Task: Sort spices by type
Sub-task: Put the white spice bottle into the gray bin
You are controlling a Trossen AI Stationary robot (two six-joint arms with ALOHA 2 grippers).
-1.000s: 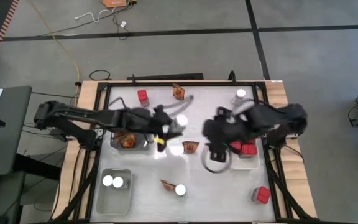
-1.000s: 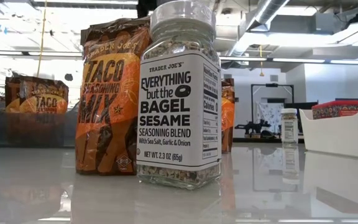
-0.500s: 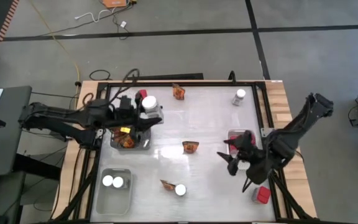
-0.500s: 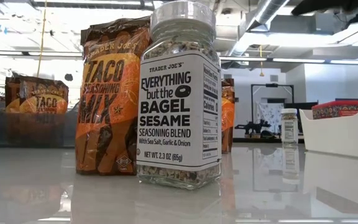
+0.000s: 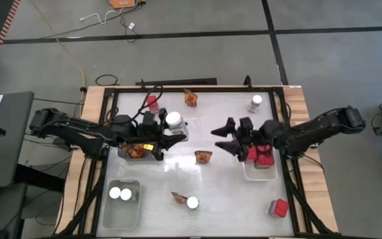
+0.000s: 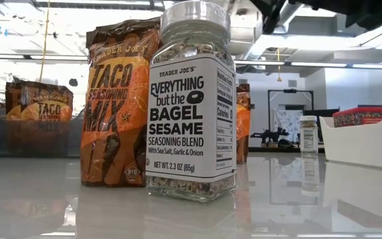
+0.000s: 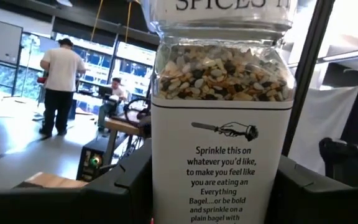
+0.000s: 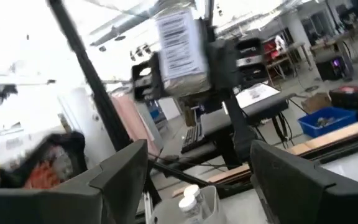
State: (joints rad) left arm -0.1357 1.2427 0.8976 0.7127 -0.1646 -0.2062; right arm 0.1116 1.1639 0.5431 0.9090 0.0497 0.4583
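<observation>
Since half a second back my left gripper (image 5: 171, 130) has kept its jar (image 5: 174, 119) over the left side of the table, fingers clamped on it above the grey tray (image 5: 152, 156). My right gripper (image 5: 221, 137) has swung in empty, jaws spread, facing it. I judge the two could collide, knocking the jar loose
</observation>
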